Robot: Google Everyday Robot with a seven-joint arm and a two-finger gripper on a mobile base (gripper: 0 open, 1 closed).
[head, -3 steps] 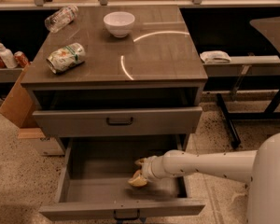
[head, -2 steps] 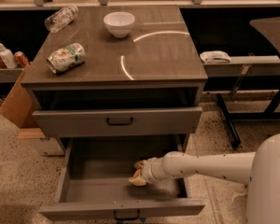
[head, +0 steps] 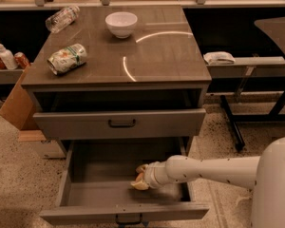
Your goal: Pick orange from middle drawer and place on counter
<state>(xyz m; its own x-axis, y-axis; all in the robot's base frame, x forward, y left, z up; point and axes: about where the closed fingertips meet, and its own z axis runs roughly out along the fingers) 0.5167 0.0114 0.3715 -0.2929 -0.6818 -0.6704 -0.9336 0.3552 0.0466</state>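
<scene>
The middle drawer (head: 97,186) is pulled open at the bottom of the cabinet, its grey floor showing. My gripper (head: 140,177) is inside it, near the floor at the right of centre, at the end of my white arm (head: 204,167), which reaches in from the right. The orange does not show as a separate thing; it may be hidden at the gripper. The counter (head: 156,56) is the glossy grey-brown cabinet top above, with curved light reflections.
On the counter are a white bowl (head: 121,23), a crushed green-and-white can (head: 66,58) and a clear bottle (head: 61,18) lying down. The closed drawer front (head: 121,123) with a black handle overhangs the open drawer. A cardboard box (head: 16,103) stands on the left.
</scene>
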